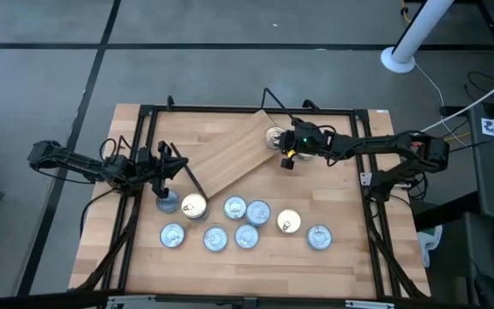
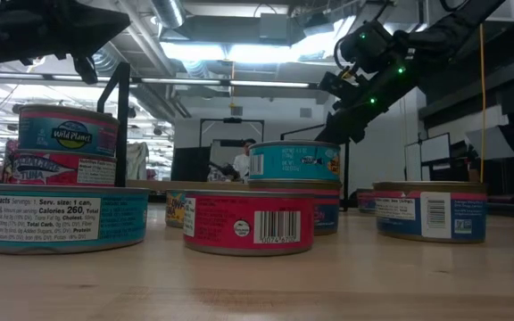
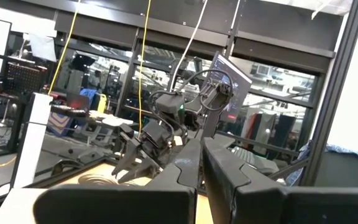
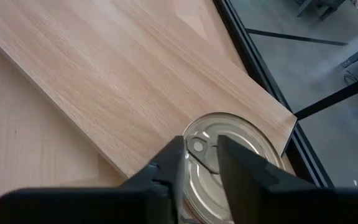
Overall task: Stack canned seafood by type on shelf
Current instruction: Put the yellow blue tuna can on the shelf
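At the shelf's [image 1: 234, 159] far corner sits a silver-lidded tin [image 4: 229, 149], the right gripper [image 1: 288, 155] just above it, fingers nearly together. Left gripper [image 1: 166, 168], fingers closed, hovers over tins [image 1: 245, 223] near the table's [image 1: 350, 257] front edge.

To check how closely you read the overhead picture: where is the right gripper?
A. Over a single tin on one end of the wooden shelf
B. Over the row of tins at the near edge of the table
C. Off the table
A: in the high view the right gripper hangs at the shelf end where one tin sits, and the right wrist view shows its fingers just above that tin's lid.
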`<state>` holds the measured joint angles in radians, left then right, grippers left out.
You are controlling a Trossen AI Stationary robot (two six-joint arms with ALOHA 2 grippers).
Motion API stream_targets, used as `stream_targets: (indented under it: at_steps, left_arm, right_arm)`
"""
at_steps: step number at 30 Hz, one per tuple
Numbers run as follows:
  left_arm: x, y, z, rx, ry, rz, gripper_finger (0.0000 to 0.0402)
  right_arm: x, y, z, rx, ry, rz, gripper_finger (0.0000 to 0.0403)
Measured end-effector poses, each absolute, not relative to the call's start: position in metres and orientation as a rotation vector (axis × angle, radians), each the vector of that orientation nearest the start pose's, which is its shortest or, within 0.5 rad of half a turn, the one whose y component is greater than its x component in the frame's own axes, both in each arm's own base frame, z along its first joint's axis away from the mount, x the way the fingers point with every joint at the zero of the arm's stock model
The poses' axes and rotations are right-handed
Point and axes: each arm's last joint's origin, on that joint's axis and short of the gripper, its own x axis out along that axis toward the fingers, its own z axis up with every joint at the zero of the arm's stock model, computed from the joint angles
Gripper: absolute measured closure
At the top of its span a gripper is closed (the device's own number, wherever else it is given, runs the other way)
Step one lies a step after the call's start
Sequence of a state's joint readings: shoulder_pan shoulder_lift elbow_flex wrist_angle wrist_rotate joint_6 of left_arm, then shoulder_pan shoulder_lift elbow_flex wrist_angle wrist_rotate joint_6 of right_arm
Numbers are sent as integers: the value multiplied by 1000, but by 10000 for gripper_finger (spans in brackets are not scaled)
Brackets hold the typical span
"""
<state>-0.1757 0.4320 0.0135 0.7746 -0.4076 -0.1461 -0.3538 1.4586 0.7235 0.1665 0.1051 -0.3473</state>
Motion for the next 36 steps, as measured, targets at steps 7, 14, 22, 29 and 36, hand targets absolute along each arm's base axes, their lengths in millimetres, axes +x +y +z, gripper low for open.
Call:
stream_targets:
  at_steps: [7, 14, 22, 29, 36]
  left_arm:
    - [117, -9, 202, -259, -362, 195, 386]
    - [115, -9, 209, -269, -423, 187, 386]
    - [120, -11, 240, -153, -475, 176, 386]
    - [151, -19, 280, 10, -415, 114, 386]
    - [215, -33, 315, 109, -210, 31, 386]
  right_arm:
    - [274, -104, 198, -263, 622, -344, 262]
    - [267, -100, 217, -276, 559, -360, 260]
    - [258, -92, 239, -264, 452, -254, 260]
    - [257, -83, 243, -214, 370, 34, 260]
    - [257, -78, 244, -179, 325, 214, 260]
